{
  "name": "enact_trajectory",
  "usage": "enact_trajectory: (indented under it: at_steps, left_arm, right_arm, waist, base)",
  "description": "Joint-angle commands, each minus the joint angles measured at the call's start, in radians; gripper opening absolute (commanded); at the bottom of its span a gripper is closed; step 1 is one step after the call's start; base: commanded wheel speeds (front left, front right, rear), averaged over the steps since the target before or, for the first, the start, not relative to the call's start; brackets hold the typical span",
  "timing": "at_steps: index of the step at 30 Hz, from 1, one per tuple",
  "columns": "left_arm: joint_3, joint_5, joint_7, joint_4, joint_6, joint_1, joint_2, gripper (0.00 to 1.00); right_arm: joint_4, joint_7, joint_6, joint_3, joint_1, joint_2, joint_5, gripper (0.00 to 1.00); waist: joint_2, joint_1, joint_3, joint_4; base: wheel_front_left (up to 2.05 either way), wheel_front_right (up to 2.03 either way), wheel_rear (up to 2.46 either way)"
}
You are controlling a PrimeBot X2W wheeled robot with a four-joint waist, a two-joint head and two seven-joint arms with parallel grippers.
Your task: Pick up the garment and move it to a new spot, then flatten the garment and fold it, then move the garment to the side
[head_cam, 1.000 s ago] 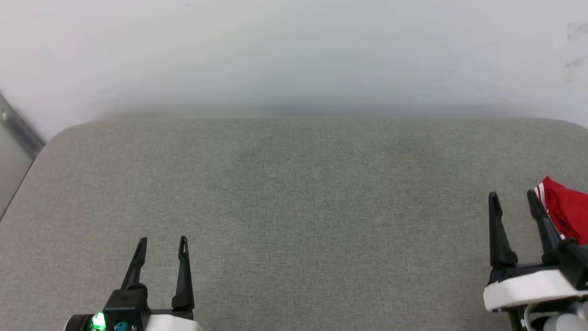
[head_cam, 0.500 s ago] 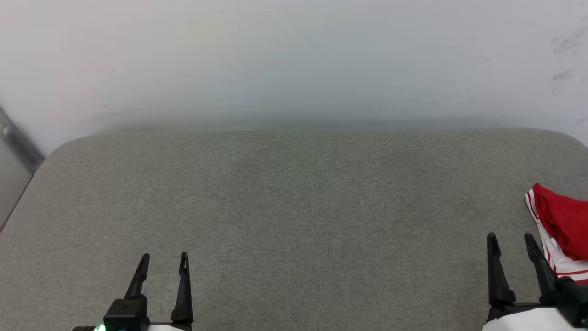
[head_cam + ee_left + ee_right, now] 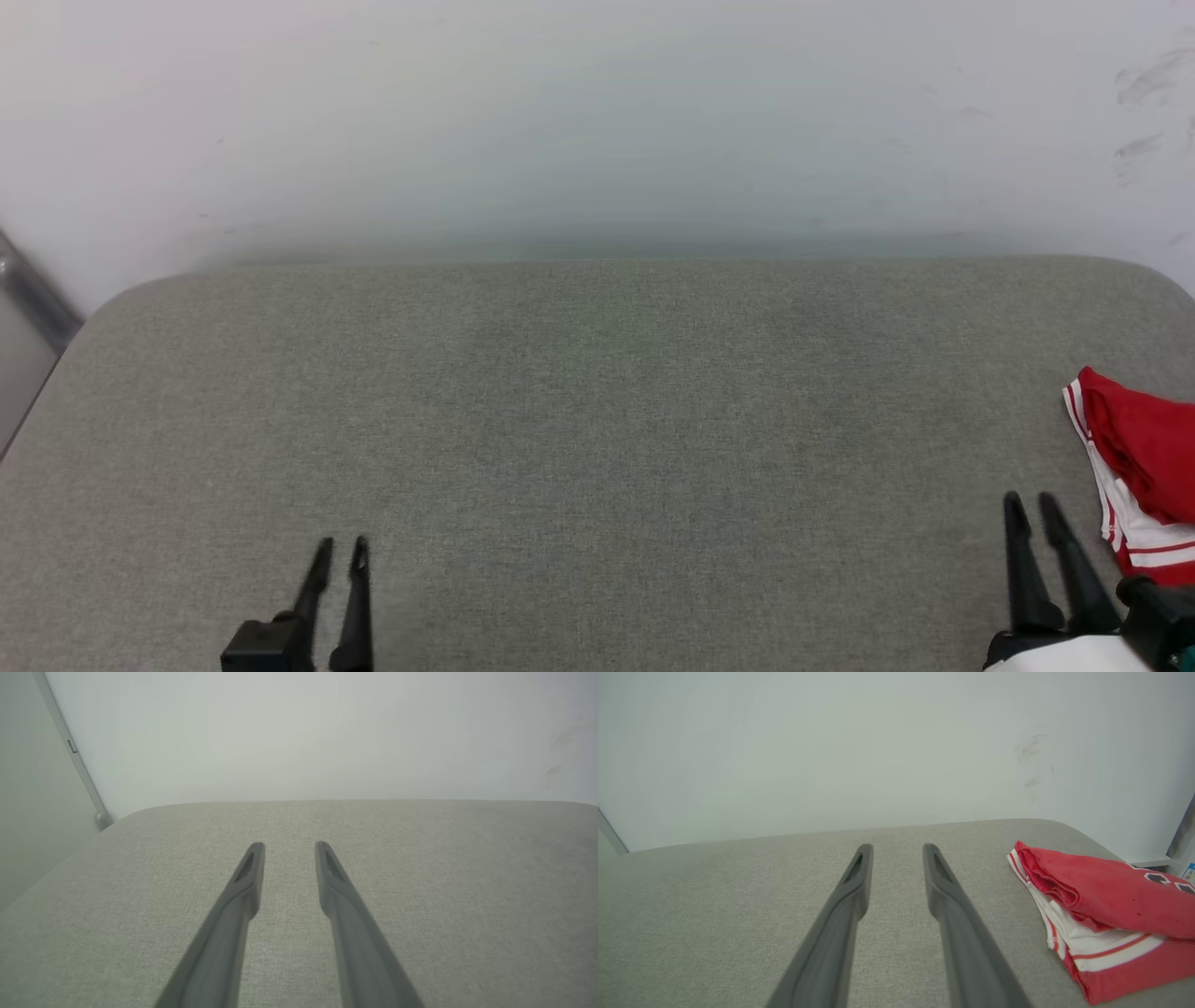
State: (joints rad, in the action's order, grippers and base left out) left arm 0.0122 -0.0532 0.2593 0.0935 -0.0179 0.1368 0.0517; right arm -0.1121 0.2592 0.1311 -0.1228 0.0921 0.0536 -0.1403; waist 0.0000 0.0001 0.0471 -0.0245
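The garment lies folded in a red and white bundle at the right edge of the grey padded table, partly cut off by the picture's edge. My right gripper stands just left of the garment, apart from it, open with a narrow gap and nothing between its fingers. In the right wrist view the garment lies to the right of the right gripper. My left gripper is at the lower left, also open with a narrow gap and empty. The left wrist view shows the left gripper over bare table.
A pale wall rises directly behind the table's far edge. A grey metal strip runs down the wall at the far left corner. The table's corners are rounded.
Both grippers have narrowed their jaws and drawn back toward the near edge. The right gripper has come away from the garment. The head camera has tilted slightly.
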Motion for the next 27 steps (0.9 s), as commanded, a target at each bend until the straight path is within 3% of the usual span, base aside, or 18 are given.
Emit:
enact_trajectory:
  at_steps: [1, 27]
  left_arm:
    - [0.002, -0.003, 0.0, -0.002, 0.0, -0.004, 0.0, 0.0]
    - [0.036, -0.523, -0.127, 0.055, -0.038, -0.085, -0.001, 0.0]
  right_arm:
    - [0.002, -0.001, 0.0, -0.001, -0.003, 0.0, -0.003, 0.0]
    - [-0.048, -0.126, 0.0, 0.002, -0.072, -0.001, -0.495, 0.0]
  waist:
    - [0.0, 0.0, 0.0, 0.0]
    - [0.0, 0.0, -0.011, 0.005]
  base:
    - [0.0, 0.0, 0.0]
    - [0.0, 0.0, 0.0]
